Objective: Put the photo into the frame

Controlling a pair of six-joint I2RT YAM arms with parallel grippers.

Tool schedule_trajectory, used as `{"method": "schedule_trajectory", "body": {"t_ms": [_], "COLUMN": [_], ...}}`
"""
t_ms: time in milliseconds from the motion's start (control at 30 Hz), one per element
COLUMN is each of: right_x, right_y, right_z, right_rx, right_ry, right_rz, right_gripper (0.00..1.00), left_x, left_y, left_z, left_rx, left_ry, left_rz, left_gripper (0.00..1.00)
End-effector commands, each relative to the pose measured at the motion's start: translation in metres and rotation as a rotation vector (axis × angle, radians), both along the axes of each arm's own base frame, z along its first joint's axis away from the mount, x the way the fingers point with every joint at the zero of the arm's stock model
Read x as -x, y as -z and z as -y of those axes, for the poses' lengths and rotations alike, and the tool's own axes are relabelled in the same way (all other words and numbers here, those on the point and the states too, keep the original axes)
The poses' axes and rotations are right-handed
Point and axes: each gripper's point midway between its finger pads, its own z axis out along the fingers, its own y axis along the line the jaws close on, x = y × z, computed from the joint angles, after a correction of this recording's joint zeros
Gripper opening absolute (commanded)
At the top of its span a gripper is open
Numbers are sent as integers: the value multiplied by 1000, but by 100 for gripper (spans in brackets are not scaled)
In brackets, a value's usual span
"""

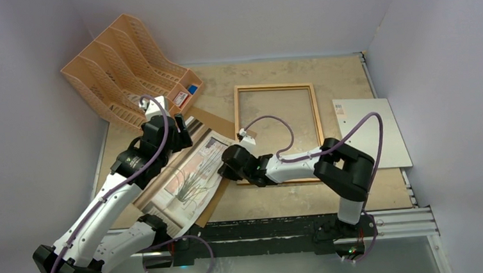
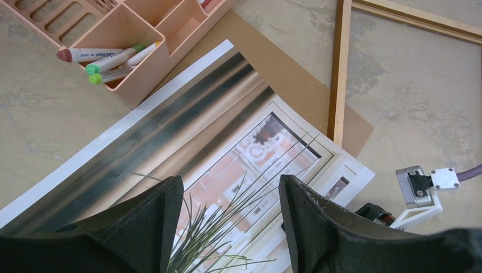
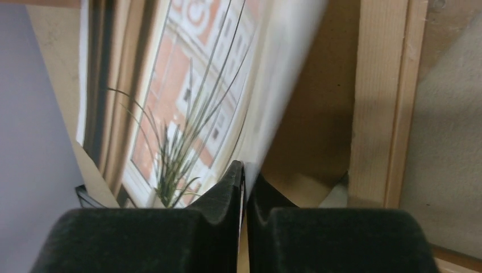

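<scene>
The photo (image 1: pixel 190 178), a print of a grassy potted plant by a window, lies on a brown backing panel (image 1: pixel 215 122) left of centre. The wooden frame (image 1: pixel 275 89) lies flat to its right with bare table inside it. My right gripper (image 1: pixel 228 166) pinches the photo's right edge (image 3: pixel 267 114), which curls up between the shut jaws (image 3: pixel 245 173). Above the photo's upper part hovers my left gripper (image 2: pixel 230 196), open, with the plant picture (image 2: pixel 250 165) showing between its fingers. The frame's left rail (image 2: pixel 339 68) shows at the right of the left wrist view.
An orange-tan file rack (image 1: pixel 128 61) with markers (image 2: pixel 108 60) in one tray stands at the back left. A pale grey-white sheet (image 1: pixel 373 130) with a small sticker lies right of the frame. Purple cables loop over both arms. A black rail (image 1: pixel 284 226) runs along the near edge.
</scene>
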Motion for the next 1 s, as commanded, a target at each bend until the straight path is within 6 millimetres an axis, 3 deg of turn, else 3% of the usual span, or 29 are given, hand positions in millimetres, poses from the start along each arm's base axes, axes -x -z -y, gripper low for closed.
{"method": "schedule_trajectory", "body": {"t_ms": [0, 200, 367, 500, 667, 967], "right_x": [-19, -30, -51, -67, -77, -87], "right_y": [-51, -98, -137, -156, -162, -173], "right_z": [-10, 8, 37, 59, 83, 111], "right_rx": [-66, -27, -2, 48, 91, 4], "right_ry": [13, 3, -50, -141, -166, -168], "right_rz": [115, 258, 357, 396, 351, 307], "right_gripper": [0, 0, 0, 0, 0, 0], "left_x": [-4, -5, -11, -15, -20, 1], "left_y": [-6, -14, -26, -33, -34, -25], "left_z": [3, 7, 23, 53, 93, 169], "left_rx": [17, 44, 65, 117, 212, 187], "left_ry": [5, 18, 102, 253, 403, 607], "left_rz": [26, 46, 77, 106, 144, 175], "left_gripper": [65, 65, 66, 66, 66, 68]}}
